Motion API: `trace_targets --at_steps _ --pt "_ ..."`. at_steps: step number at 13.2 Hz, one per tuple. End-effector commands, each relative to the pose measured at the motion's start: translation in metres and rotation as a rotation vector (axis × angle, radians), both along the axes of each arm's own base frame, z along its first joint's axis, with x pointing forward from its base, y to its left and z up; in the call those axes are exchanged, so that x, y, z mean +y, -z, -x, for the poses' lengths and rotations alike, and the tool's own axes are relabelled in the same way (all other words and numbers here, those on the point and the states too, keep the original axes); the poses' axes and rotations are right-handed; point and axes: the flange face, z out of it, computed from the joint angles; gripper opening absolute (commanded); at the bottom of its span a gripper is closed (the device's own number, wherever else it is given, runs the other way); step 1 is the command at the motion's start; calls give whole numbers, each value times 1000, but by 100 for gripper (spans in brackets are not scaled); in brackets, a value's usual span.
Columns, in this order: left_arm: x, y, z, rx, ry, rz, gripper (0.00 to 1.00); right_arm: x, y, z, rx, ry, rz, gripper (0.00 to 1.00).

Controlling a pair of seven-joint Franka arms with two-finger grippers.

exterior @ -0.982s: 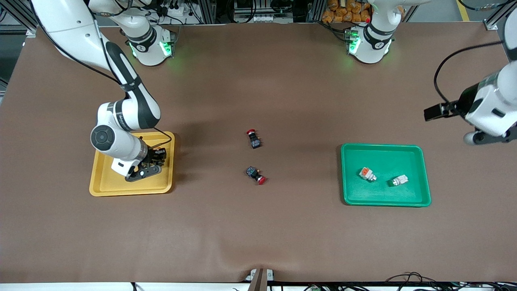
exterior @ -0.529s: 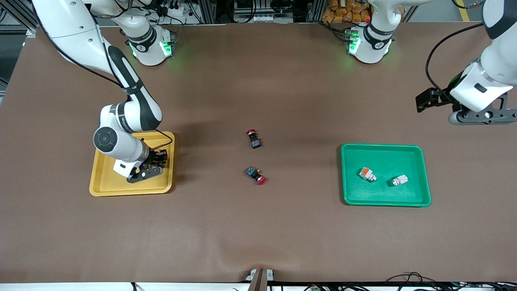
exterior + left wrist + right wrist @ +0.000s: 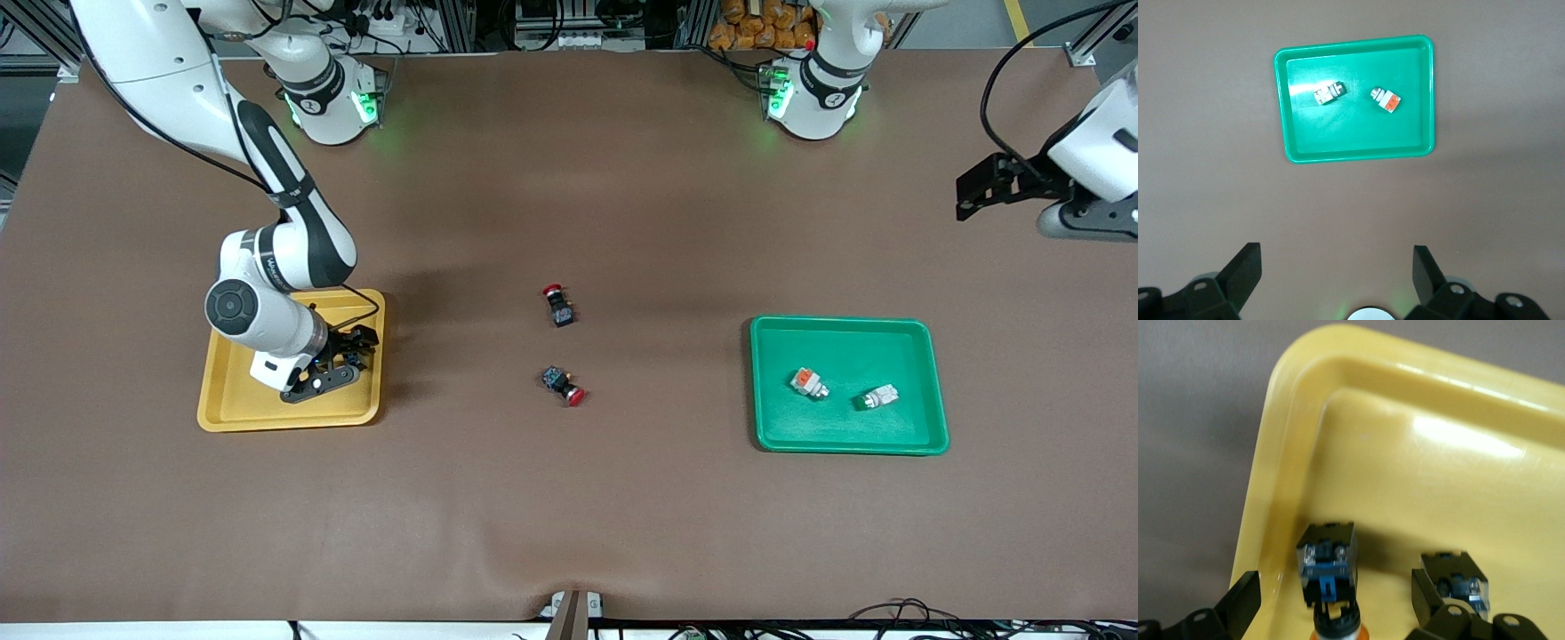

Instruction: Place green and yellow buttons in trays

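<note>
The right arm reaches down from its base, elbow bent, with its wrist low over the yellow tray [image 3: 231,409], which sits toward the right arm's end of the bench [image 3: 569,533]. The right gripper [image 3: 342,351] is down inside that tray near the corner farthest from the front camera, and its jaws are spread, pinching nothing. In the right wrist view, 1 black-bodied button with an orange-yellow cap [image 3: 1328,577] lies on the tray floor between the spread fingers [image 3: 1238,603], apart from both, close to the tray's rim. A second black-bodied button [image 3: 1458,577] lies just beside the other finger; whether they touch I cannot tell. The left arm waits high over the bench at its own end, above bare brown surface farther from the front camera than the green tray [image 3: 933,391]. The left gripper [image 3: 1335,277] has its jaws spread wide and holds nothing. In the green tray lie 2 white-grey buttons, apart from each other: 1 with an orange block [image 3: 807,382] and 1 whose block colour I cannot tell [image 3: 878,396]. Near the middle of the bench lie 2 black red-capped buttons [image 3: 558,305], 1 nearer the front camera than the other.
</note>
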Motion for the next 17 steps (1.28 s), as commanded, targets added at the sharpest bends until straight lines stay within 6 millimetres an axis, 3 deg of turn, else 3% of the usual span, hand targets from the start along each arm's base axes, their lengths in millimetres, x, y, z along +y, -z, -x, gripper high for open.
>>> trace_targets --at_steps 1,3,5,9,15,17 --pt "0 14 -14 43 14 24 100 -6 -81 -5 41 -13 5 100" --pt "-2 16 -17 45 13 13 100 -8 -155 -17 100 -23 10 100" --pt "-8 28 -23 59 9 -5 100 -13 -204 -26 142 -28 14 100" --pt "-6 23 -22 47 -21 8 100 -20 -251 -22 113 -42 49 100" --pt "-15 22 -20 45 -35 18 100 -102 -310 -7 63 -55 22 100" --pt "-32 23 -17 49 -45 27 100 -104 -323 -8 60 -56 21 100"
